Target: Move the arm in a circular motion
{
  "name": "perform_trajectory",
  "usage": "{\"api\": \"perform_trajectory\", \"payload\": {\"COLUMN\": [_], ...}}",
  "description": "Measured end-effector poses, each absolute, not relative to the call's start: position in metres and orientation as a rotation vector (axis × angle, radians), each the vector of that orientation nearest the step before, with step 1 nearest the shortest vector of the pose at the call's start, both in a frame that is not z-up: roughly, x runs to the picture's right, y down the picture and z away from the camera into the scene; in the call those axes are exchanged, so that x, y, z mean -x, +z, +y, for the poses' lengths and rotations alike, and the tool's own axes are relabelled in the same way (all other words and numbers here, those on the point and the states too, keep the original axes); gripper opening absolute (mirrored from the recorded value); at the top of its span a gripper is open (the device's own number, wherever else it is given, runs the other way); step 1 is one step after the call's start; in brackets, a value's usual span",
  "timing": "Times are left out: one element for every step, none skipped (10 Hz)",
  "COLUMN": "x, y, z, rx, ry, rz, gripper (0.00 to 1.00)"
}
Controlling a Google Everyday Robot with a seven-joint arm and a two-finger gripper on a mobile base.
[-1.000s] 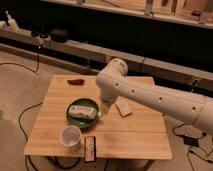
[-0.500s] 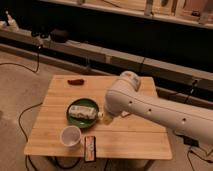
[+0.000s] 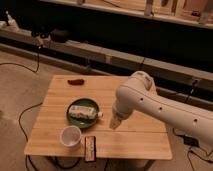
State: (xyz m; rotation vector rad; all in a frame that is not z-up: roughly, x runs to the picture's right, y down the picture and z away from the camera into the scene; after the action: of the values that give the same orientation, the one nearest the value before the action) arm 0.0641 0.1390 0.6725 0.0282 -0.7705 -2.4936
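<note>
The arm (image 3: 160, 107) is large and white, made of thick smooth segments with small dark dots. It reaches in from the right edge over the wooden table (image 3: 55, 130). Its rounded elbow (image 3: 136, 85) sits above the table's right half. From there a short segment drops to a narrow pale tip, the gripper (image 3: 115, 123), which hangs well above the table, right of the green plate (image 3: 75, 120). It holds nothing that I can see.
The green plate holds a pale bottle (image 3: 84, 112). A white cup (image 3: 70, 137) and a dark snack bar (image 3: 90, 148) lie near the front edge. A small red object (image 3: 76, 81) lies at the back left. Cables run on the floor; a dark shelf stands behind.
The elbow has swung to the right across the table, from near the middle to the right half. The tip has moved right, away from the plate. Table objects stayed put.
</note>
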Motion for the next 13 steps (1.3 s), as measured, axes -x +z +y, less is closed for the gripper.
{"api": "perform_trajectory", "payload": {"x": [-0.064, -0.061, -0.060, -0.063, -0.073, -0.085, -0.094, -0.117, -0.131, -0.150, -0.167, -0.186, -0.205], "y": [0.674, 0.677, 0.678, 0.677, 0.673, 0.672, 0.671, 0.670, 0.670, 0.670, 0.670, 0.672, 0.677], "z": [0.142, 0.155, 0.172, 0.184, 0.202, 0.212, 0.215, 0.218, 0.219, 0.219, 0.218, 0.215, 0.209], "rx": [-0.026, -0.003, 0.024, 0.049, 0.104, 0.156, 0.188, 0.266, 0.306, 0.353, 0.382, 0.401, 0.403], "ry": [-2.478, -2.419, -2.359, -2.318, -2.250, -2.203, -2.185, -2.154, -2.139, -2.112, -2.087, -2.064, -2.047], "rz": [-0.787, -0.851, -0.912, -0.951, -1.005, -1.024, -1.023, -1.003, -0.984, -0.955, -0.926, -0.893, -0.857], "gripper": [0.62, 0.62, 0.62, 0.62, 0.62, 0.62, 0.62, 0.62, 0.62, 0.62, 0.62, 0.62, 0.62]}}
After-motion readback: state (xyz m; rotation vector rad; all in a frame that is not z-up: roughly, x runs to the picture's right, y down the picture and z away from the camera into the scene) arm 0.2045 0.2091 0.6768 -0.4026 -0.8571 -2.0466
